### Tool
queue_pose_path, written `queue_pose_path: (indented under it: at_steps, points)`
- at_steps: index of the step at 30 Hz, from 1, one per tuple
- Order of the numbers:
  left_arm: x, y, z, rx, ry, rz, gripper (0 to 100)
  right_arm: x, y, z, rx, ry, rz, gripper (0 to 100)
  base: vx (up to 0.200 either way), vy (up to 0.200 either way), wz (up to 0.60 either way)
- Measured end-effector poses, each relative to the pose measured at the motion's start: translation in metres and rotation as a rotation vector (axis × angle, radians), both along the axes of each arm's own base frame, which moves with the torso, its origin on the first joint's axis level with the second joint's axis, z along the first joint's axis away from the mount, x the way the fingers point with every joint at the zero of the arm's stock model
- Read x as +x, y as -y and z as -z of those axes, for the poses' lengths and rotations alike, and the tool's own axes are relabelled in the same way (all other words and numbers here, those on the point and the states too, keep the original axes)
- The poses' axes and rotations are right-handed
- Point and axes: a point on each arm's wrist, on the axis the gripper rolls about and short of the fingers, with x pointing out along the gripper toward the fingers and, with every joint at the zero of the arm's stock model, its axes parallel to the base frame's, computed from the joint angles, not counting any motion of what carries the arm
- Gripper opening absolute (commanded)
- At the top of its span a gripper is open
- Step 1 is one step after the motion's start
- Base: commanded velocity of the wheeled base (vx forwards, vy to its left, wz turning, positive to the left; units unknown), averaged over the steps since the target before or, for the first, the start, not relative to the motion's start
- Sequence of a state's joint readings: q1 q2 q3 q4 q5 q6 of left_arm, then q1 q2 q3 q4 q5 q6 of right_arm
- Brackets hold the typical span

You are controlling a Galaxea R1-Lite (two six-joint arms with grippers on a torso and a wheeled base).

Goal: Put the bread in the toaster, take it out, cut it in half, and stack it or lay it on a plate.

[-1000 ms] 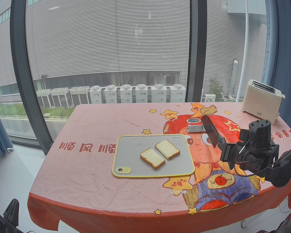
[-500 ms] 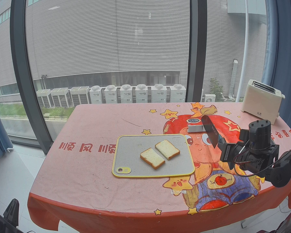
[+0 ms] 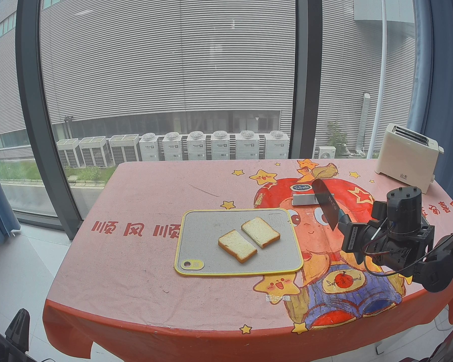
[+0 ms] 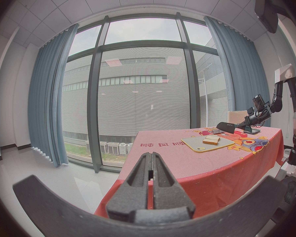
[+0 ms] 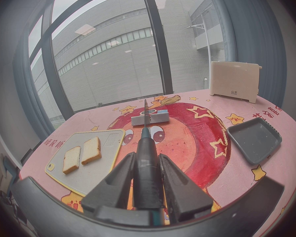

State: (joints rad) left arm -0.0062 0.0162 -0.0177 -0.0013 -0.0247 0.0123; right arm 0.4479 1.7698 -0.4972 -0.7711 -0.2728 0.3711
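Pink cartoon tablecloth point(image 3: 151, 192) before tall windows point(image 3: 166, 66), blue curtains point(image 3: 438, 51), right claw point(image 5: 145, 158) clamping knife point(image 3: 327, 203), left claw point(image 4: 151, 158) closed, seemingly empty.

L pincer point(image 4: 151, 157) closed, well off table point(image 4: 164, 157); bread halves point(image 4: 211, 139) on board point(image 4: 194, 143), knife point(image 4: 227, 127) near, in R pincer point(image 4: 250, 122).

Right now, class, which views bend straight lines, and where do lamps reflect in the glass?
Left wrist view: window frame bows, lamp reflections on the glass. Right wrist view: frame leans and curves, several bright reflections. Head view: bowing milder.
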Motion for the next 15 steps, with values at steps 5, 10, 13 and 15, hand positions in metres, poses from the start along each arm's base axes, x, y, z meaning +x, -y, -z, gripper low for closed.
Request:
queue_pose_path:
  at_steps: [5,10,13,15]
  points:
    - [0.0000,0.0000,0.0000,0.000,0.000,0.000,0,-0.0001,-0.0003,0.0004,-0.001,-0.001,-0.001,0,0.000,0.000,0.00]
    - [0.0000,0.0000,0.0000,-0.001,0.000,0.000,0,-0.0002,-0.0002,0.0007,-0.001,-0.003,-0.001,0,0.000,0.000,0.00]
    - [0.0000,0.0000,0.0000,0.000,0.000,0.000,0,0.0002,0.0000,0.0013,-0.002,-0.004,0.000,0,0.000,0.000,0.00]
    - [0.0000,0.0000,0.0000,0.000,0.000,0.000,0,0.0004,0.0002,0.0010,-0.001,-0.003,0.002,0,0.000,0.000,0.00]
